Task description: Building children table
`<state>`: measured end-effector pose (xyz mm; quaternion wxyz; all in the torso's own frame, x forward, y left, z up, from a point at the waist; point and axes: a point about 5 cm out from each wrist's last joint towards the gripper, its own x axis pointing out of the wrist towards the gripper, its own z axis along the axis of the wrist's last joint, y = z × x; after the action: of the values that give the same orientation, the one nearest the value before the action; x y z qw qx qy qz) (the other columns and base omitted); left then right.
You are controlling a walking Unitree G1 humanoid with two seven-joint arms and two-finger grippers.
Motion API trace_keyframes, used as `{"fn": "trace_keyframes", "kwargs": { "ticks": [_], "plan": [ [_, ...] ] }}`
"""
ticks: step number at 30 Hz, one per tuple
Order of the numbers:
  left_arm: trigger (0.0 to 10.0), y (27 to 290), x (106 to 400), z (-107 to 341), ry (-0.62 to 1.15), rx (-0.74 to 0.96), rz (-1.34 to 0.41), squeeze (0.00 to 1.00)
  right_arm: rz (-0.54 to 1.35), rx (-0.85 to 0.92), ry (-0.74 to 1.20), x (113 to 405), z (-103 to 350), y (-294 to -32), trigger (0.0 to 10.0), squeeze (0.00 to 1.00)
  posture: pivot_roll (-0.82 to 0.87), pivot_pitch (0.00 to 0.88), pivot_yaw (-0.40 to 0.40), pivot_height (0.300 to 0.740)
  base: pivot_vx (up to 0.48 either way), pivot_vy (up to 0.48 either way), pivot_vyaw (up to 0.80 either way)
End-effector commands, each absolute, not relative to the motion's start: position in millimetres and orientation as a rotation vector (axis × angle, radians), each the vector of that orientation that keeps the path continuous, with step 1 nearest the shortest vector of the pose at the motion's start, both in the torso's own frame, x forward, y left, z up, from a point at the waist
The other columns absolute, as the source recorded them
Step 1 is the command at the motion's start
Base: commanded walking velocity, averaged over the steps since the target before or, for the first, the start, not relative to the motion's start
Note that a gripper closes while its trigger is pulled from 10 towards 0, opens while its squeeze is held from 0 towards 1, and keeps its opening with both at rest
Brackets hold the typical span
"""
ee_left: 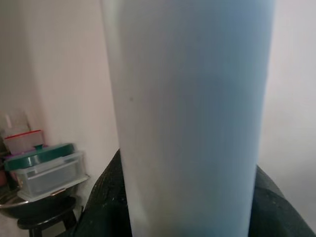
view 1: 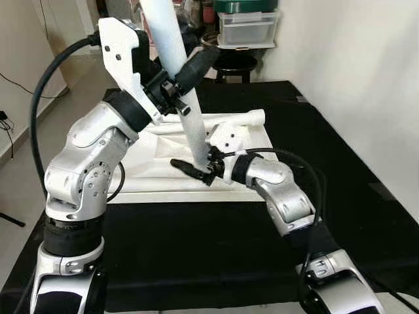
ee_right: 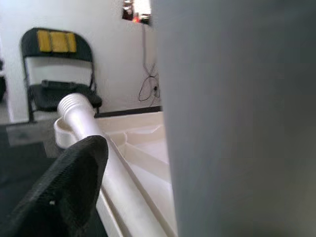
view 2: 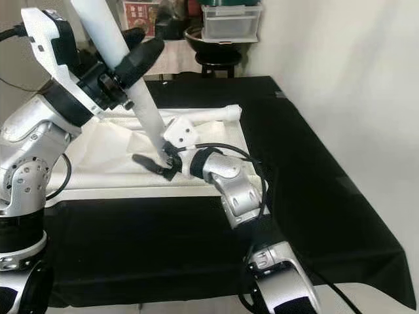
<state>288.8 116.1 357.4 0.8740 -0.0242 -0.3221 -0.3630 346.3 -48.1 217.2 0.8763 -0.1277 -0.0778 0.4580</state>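
Black cloth (view 1: 327,196) covers a table across the middle and right of the head views, with a pale wall along the right edge. On it, at frame centre, lies a white plastic tabletop (view 1: 157,180), turned underside up so its ribs and raised rim show. A second white table leg (view 1: 245,118) lies along the tabletop's far edge; in the right wrist view another leg (ee_right: 94,128), with a threaded end, runs along the near rim.

From the upper left of the left eye view the left gripper (view 1: 186,75) is clamped on a white table leg (view 1: 171,46), one black finger lying across its front. The leg slants from the top of the frame down to the centre, its lower end at the tabletop. The left wrist view has this leg (ee_left: 192,118) close up, black finger surfaces either side.

At the lower end, mid-frame, the right gripper (view 1: 200,167) sits against the leg, one finger (view 1: 186,167) pointing left; I cannot tell whether it grips.

At the top centre a black stool (view 1: 234,65) carries a clear storage box with a green lid (view 1: 247,23). A black folding chair (ee_right: 54,69) stands in the upper left of the right wrist view.
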Motion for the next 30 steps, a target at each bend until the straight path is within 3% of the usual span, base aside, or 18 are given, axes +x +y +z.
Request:
{"fn": "trace_keyframes", "kwargs": {
  "ticks": [1, 8, 9, 10, 11, 12, 23, 28, 29, 30],
  "plan": [
    [0.0, 114, 288, 358, -0.693, -0.058, -0.767, 0.00, 0.953, -0.217, -0.149, 347, 221, -40, 10.0, 0.00, -0.03, 0.000, 0.021, 0.740, 0.000, 0.000, 0.00],
    [0.0, 114, 288, 359, -0.700, -0.071, -0.763, 0.00, 0.940, -0.142, -0.174, 345, 229, -25, 10.0, 0.00, -0.02, 0.000, 0.018, 0.740, 0.000, 0.000, 0.00],
    [0.0, 114, 288, 359, -0.700, -0.072, -0.765, 0.00, 0.944, -0.145, -0.186, 345, 231, -23, 8.5, 0.00, -0.02, 0.000, 0.018, 0.740, 0.000, 0.000, 0.00],
    [0.0, 113, 288, 359, -0.700, -0.074, -0.770, 0.00, 0.949, -0.147, -0.193, 344, 232, -22, 3.3, 0.00, -0.02, 0.000, 0.018, 0.740, 0.000, 0.000, 0.00],
    [0.0, 113, 288, 359, -0.700, -0.074, -0.770, 0.00, 0.949, -0.147, -0.193, 344, 232, -22, 3.3, 0.00, -0.02, 0.000, 0.018, 0.740, 0.000, 0.000, 0.00],
    [0.0, 112, 288, 358, -0.700, -0.075, -0.773, 0.00, 0.955, -0.150, -0.198, 343, 233, -21, 0.0, 0.00, -0.02, 0.000, 0.018, 0.740, 0.000, 0.000, 0.00],
    [0.0, 110, 289, 357, -0.699, -0.079, -0.788, 0.00, 0.951, -0.192, -0.215, 343, 236, -21, 0.0, 0.00, -0.03, 0.000, 0.022, 0.740, 0.000, 0.000, 0.00],
    [0.0, 109, 288, 358, -0.705, -0.078, -0.790, 0.00, 0.951, -0.305, -0.224, 343, 230, -25, 0.0, 0.00, -0.02, 0.000, 0.021, 0.740, 0.000, 0.000, 0.00],
    [2.7, 110, 287, 359, -0.714, -0.088, -0.774, 0.00, 0.945, -0.308, -0.217, 344, 229, -27, 0.0, 0.00, -0.02, 0.000, 0.021, 0.740, 0.000, 0.000, 0.00],
    [10.0, 114, 285, 364, -0.733, -0.178, -0.785, 1.00, 0.932, -0.295, -0.209, 346, 229, -30, 0.0, 0.00, -0.02, 0.000, 0.021, 0.740, 0.000, 0.000, 0.00]
  ]
}}
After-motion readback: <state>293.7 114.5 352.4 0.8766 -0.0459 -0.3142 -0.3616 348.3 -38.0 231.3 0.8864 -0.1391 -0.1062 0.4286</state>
